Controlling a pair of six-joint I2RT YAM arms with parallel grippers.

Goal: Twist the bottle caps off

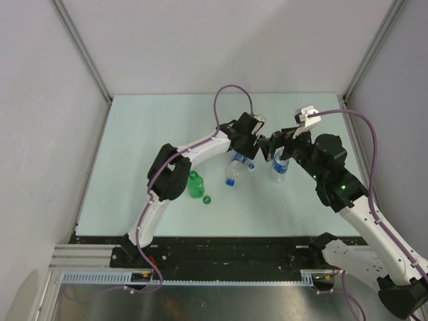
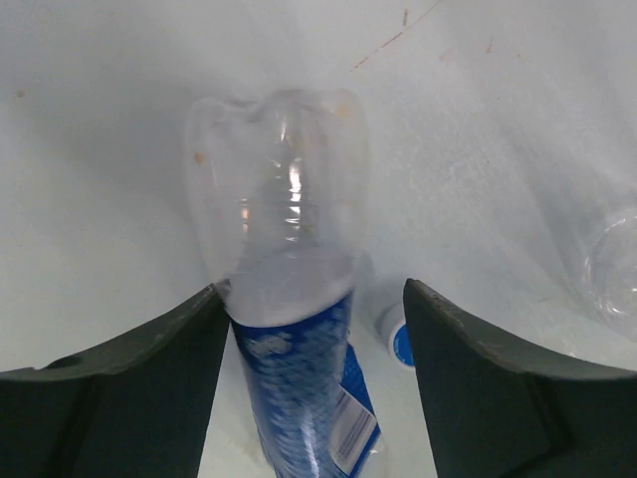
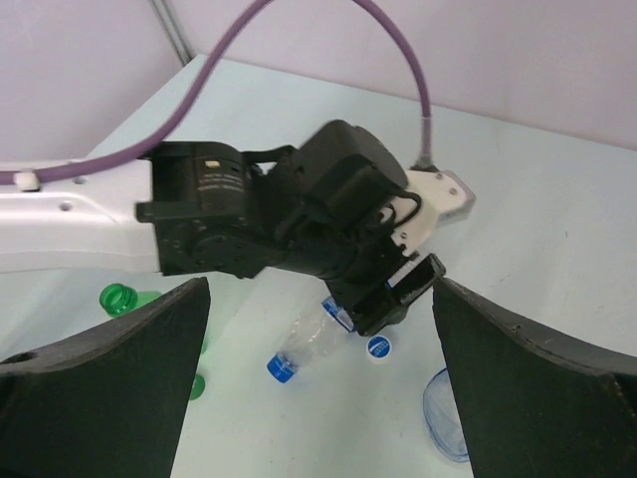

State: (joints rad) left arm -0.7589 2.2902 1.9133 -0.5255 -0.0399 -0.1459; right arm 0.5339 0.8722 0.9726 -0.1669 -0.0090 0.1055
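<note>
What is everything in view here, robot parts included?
green bottle: 1, green, upright left of centre, uncapped
green cap: 1, green, on table beside green bottle
lying bottle: 1, clear with blue label, on its side at centre
blue cap: 1, blue, on lying bottle's neck
loose cap: 1, white and blue, beside lying bottle
standing bottle: 1, clear with blue label, upright right of centre, mouth open
table: 1, pale green
left claw: 1, black, open, astride lying bottle
right claw: 1, black, open, near standing bottle
</note>
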